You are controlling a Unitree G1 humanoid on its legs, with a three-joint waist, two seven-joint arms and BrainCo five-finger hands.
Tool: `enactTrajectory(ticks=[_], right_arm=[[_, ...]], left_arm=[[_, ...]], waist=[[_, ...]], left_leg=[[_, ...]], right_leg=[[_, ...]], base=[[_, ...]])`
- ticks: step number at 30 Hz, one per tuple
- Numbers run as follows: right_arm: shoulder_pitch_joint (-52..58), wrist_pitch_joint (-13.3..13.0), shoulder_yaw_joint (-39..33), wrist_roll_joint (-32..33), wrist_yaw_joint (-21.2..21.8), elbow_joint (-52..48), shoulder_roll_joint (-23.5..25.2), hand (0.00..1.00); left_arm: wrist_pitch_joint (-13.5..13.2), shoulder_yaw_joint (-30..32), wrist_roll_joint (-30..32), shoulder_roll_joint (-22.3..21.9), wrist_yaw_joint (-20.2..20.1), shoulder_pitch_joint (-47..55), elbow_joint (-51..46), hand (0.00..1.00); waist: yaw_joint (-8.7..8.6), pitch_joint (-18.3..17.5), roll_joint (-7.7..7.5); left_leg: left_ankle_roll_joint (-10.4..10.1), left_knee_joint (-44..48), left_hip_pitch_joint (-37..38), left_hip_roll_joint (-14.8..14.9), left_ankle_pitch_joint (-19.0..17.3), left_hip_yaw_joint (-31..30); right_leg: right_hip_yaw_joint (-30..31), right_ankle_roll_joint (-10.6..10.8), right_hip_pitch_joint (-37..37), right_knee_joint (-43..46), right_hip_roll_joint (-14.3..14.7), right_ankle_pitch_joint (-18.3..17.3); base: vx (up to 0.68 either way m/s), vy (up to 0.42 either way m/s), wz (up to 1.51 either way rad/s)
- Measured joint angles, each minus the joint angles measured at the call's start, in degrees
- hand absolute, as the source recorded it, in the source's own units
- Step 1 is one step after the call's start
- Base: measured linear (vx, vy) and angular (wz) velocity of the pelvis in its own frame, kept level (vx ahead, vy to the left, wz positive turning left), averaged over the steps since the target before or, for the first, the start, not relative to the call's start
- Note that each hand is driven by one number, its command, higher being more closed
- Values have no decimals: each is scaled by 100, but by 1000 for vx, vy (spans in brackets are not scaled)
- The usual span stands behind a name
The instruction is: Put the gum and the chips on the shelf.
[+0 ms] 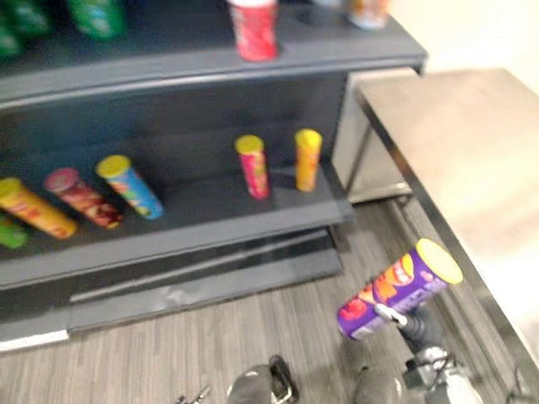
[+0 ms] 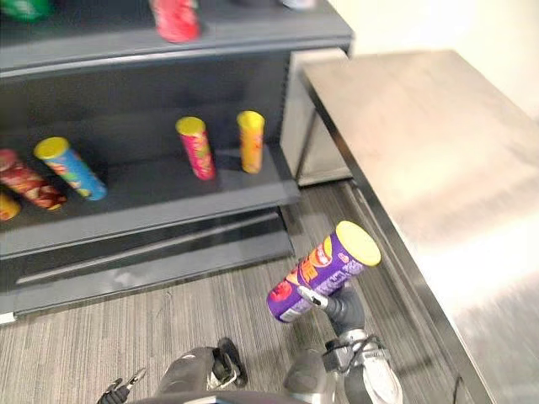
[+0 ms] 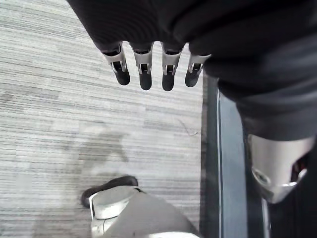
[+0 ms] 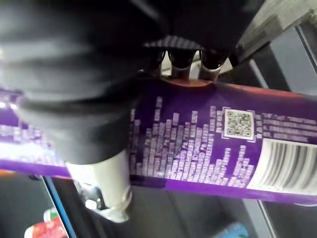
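Right hand (image 2: 335, 306) gripped the tilted chips can (image 2: 324, 269), left hand (image 3: 148, 69) hung loose-fingered; that can might clip the shelf (image 1: 210, 229)'s front edge and slip free.

On the dark grey shelf's middle board (image 1: 210, 209), a wide bare patch lies between the standing blue tube (image 1: 130, 187) and the standing pink tube (image 1: 253, 167). A standing orange tube (image 1: 307, 159) blocks the right end, just beside the pink one. The shiny steel table (image 1: 455, 143) walls off the right side, and the right hand (image 2: 338, 306) holds the purple chips tube (image 1: 400, 289) over open grey floor (image 1: 210, 337) beside it.
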Motion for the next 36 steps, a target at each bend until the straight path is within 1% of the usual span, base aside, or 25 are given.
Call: enactTrajectory(ticks=[1, 2, 3, 4, 5, 6, 8, 9, 10, 13, 14, 15, 16, 17, 18, 21, 24, 26, 29, 31, 33, 34, 35, 36], right_arm=[[6, 1, -6, 0, 21, -18, 42, 100], [4, 0, -25, 0, 22, -62, 109, 100], [25, 6, -27, 0, 21, -194, 150, 100], [90, 7, -30, 12, 36, -388, 144, 100], [121, 7, -45, 13, 46, -491, 137, 100], [146, 7, -61, 22, 54, -638, 89, 100], [84, 6, -111, 143, 68, -763, -36, 100], [51, 6, -161, 212, 78, -811, -80, 100], [-26, 1, -244, 241, 128, -899, -101, 100], [-205, -49, -447, 274, 168, -974, -231, 100], [-213, -50, -483, 274, 171, -974, -248, 100], [-213, -50, -505, 274, 173, -974, -281, 100], [-210, -49, -504, 274, 178, -963, -292, 100], [-210, -49, -475, 274, 182, -955, -289, 100], [-213, -50, -355, 277, 252, -885, -280, 100], [-249, -42, 86, 274, 364, -531, -269, 100], [-473, 54, 704, 207, 421, 61, -220, 100], [-838, 140, 1150, 148, 415, 734, -5, 100], [-1339, 210, 1385, -1, 371, 1454, 218, 100], [-1862, 240, 1460, -146, 205, 1931, 268, 100], [-2857, 206, 1544, -893, -315, 2443, 342, 100], [-3132, 171, 1546, -1140, -423, 2589, 365, 100], [-3718, 132, 1543, -1579, -681, 2976, 461, 100], [-4244, 130, 1494, -1803, -869, 3373, 577, 100]], left_arm=[[-5, -61, 9, 39, -1, -11, 0, 0], [-8, -159, 42, 65, -5, -45, -3, 0], [-18, -300, 61, 67, -5, -108, -15, 0], [-25, -427, 86, 71, -14, -173, -67, 0], [-33, -503, 111, 82, -23, -200, -114, 0], [-103, -622, 265, 116, -71, -199, -216, 0], [-145, -663, 406, 126, -111, -246, -278, 0], [-184, -657, 393, 133, -142, -245, -307, 0], [-218, -605, 369, 141, -166, -245, -341, 0], [-214, -486, 352, 104, -182, -223, -264, 0], [-206, -447, 374, 81, -187, -209, -245, 0], [-199, -427, 403, 42, -198, -176, -212, 0], [-195, -425, 494, 5, -222, -151, -200, 0], [-195, -425, 568, -7, -245, -147, -189, 0], [-192, -425, 635, -18, -301, -145, -174, 0], [-195, -403, 802, -11, -311, -148, -179, 0], [-147, -405, 839, -10, -319, -148, -181, 0], [-138, -405, 842, -6, -316, -195, -182, 0], [-96, -410, 846, -9, -305, -238, -179, 0], [-91, -417, 850, -10, -290, -290, -178, 0], [-90, -463, 845, -22, -227, -465, -180, 0], [-93, -466, 840, -33, -190, -514, -183, 0], [-95, -472, 818, -61, -133, -606, -186, 0], [-96, -525, 808, -107, -110, -634, -196, 0]], waist=[[-16, 0, -14], [-28, -1, -16], [-70, -9, -34], [-158, -53, -149], [-183, -44, -185], [-165, -32, -248], [-174, -51, -286], [-149, -52, -243], [-99, -81, -285], [-107, -108, -274], [-100, -122, -256], [-40, -144, -229], [-15, -171, -208], [-13, -190, -194], [-14, -249, -168], [-1, -318, -174], [10, -413, -188], [21, -432, -188], [125, -496, -155], [187, -505, -151], [305, -488, -77], [306, -475, -53], [332, -447, -11], [372, -402, 58]], left_leg=[[-43, -12, 2, -37, 24, -82], [-48, -13, -37, -91, 17, -227], [-54, -10, -106, -188, 15, -411], [-57, 32, -160, -355, 17, -645], [-62, 95, -165, -427, 14, -757], [-69, 224, -153, -505, -12, -858], [-90, 379, -161, -459, -30, -1021], [-134, 366, -182, -406, -47, -1136], [-201, 314, -211, -347, -32, -1245], [-393, 32, -277, -254, 84, -1450], [-395, -17, -276, -221, 87, -1450], [-427, -54, -271, -175, 100, -1458], [-464, -112, -266, -162, 125, -1469], [-479, -145, -264, -162, 142, -1480], [-489, -210, -249, -172, 179, -1519], [-498, -328, -196, -210, 257, -1604], [-500, -529, -179, -253, 387, -1669], [-505, -750, -190, -300, 553, -1783], [-524, -964, -281, -316, 695, -1914], [-539, -1091, -340, -318, 797, -1948], [-528, -1117, -631, -316, 974, -2024], [-534, -1113, -718, -316, 1014, -2048], [-533, -1079, -866, -313, 1097, -2071], [-538, -1012, -988, -301, 1116, -2096]], right_leg=[[371, 108, -67, -285, 223, -173], [889, 243, -161, -834, 532, -356], [1527, 442, -209, -1599, 846, -423], [1845, 766, -222, -1970, 902, -378], [1885, 957, -216, -2035, 900, -342], [1889, 1036, -205, -2111, 910, -299], [1834, 1070, 12, -2265, 959, -323], [1744, 1068, 124, -2442, 1028, -320], [1605, 1071, 250, -2669, 1069, -318], [1362, 968, 283, -2950, 1161, -239], [1343, 933, 285, -2986, 1190, -217], [1339, 907, 287, -3020, 1236, -200], [1329, 901, 291, -3029, 1254, -197], [1320, 892, 295, -3048, 1256, -191], [1300, 875, 302, -3097, 1262, -181], [1249, 854, 385, -3191, 1250, -168], [1210, 811, 405, -3322, 1232, -111], [1117, 789, 406, -3432, 1209, -59], [996, 742, 364, -3572, 1214, 36], [959, 723, 286, -3600, 1219, 78], [927, 697, 4, -3601, 1247, 177], [910, 679, -78, -3591, 1253, 200], [885, 660, -248, -3554, 1259, 240], [870, 667, -335, -3545, 1275, 265]], base=[[169, 47, 100], [161, 33, 83], [191, 5, 122], [169, -33, 129], [201, -96, 126], [175, -113, 88], [202, -163, 88], [200, -196, 68], [147, -200, 41], [72, -173, 29], [46, -106, 7], [54, -110, -1], [46, -95, 0], [60, -78, 7], [57, -47, 10], [51, -27, 16], [8, -15, 13], [-31, -27, 25], [-62, -39, 23], [-53, -33, 13], [-90, -27, 12], [-71, -15, 19], [-47, -9, 18], [-41, -7, 12]])
